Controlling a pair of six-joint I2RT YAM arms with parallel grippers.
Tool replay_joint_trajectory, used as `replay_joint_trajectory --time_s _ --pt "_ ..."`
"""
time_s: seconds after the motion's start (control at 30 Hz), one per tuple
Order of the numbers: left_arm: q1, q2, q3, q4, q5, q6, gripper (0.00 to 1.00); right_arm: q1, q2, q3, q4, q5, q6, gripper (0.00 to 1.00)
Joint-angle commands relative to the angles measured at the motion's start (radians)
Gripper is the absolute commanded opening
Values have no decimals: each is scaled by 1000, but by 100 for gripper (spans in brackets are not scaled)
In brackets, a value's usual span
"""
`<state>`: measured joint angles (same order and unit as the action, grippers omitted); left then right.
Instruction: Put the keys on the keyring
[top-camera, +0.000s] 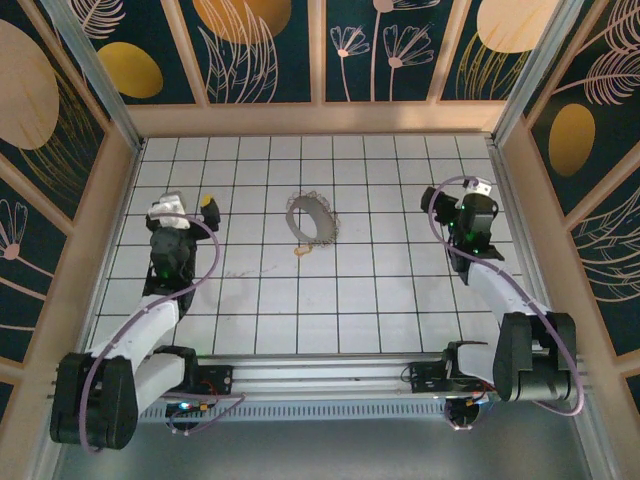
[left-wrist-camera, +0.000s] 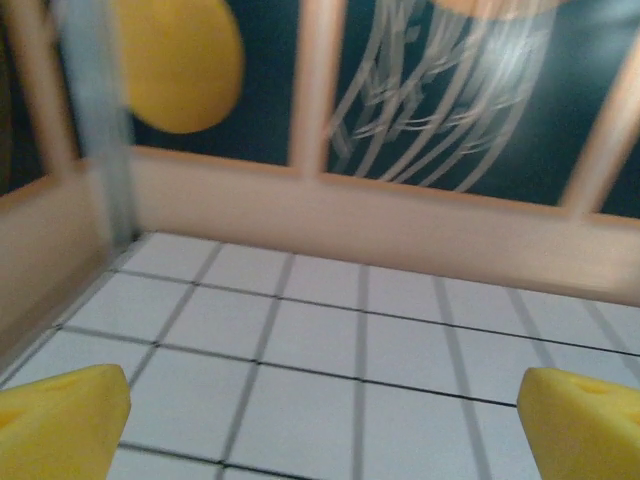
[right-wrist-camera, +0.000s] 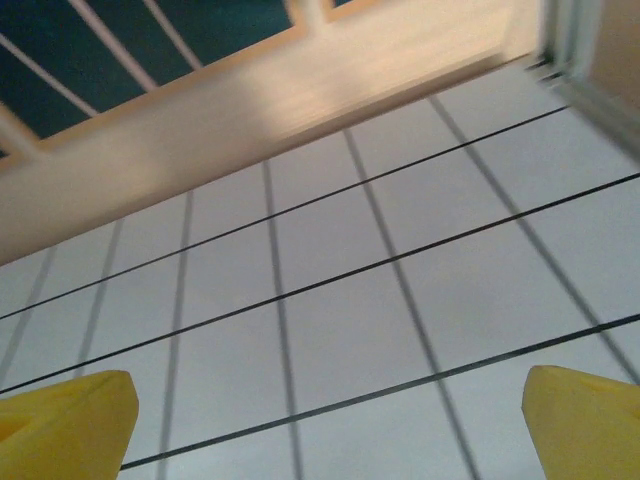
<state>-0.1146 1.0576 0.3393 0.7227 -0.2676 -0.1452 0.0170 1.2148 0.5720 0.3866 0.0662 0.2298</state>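
Keyring (top-camera: 312, 222), a whitish bead-chain loop, lies mid-bench (top-camera: 380, 300), a bit twd the far wall. Key (top-camera: 301, 251), tiny w/ orange head, sits at the loop's near end, touching or just beside it; can't tell if it's threaded. Left hand (top-camera: 189, 207) is well apart to the loop's left, jaws wide, holding nothing. Right hand (right-wrist-camera: 320, 420) is well apart on the right side, also wide & empty, yellow fingertips (right-wrist-camera: 65, 425) over bare tiles.
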Motion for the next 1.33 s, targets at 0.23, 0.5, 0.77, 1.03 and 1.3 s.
replay_joint_trajectory --time_s 0.23,0.5,0.77,1.03,1.3 --pt "60 272 -176 514 -65 56 99 -44 112 -254 517 115 -163 99" --pt "92 463 -149 647 132 82 99 -68 347 -413 1049 -149 -219 99" --pt "127 470 -89 530 207 65 99 -71 327 -324 833 -143 -213 99" --pt "127 470 -92 534 199 64 99 -49 325 -331 846 -97 -225 99" --pt "127 460 -104 549 195 65 99 -60 325 -328 840 -118 -220 99"
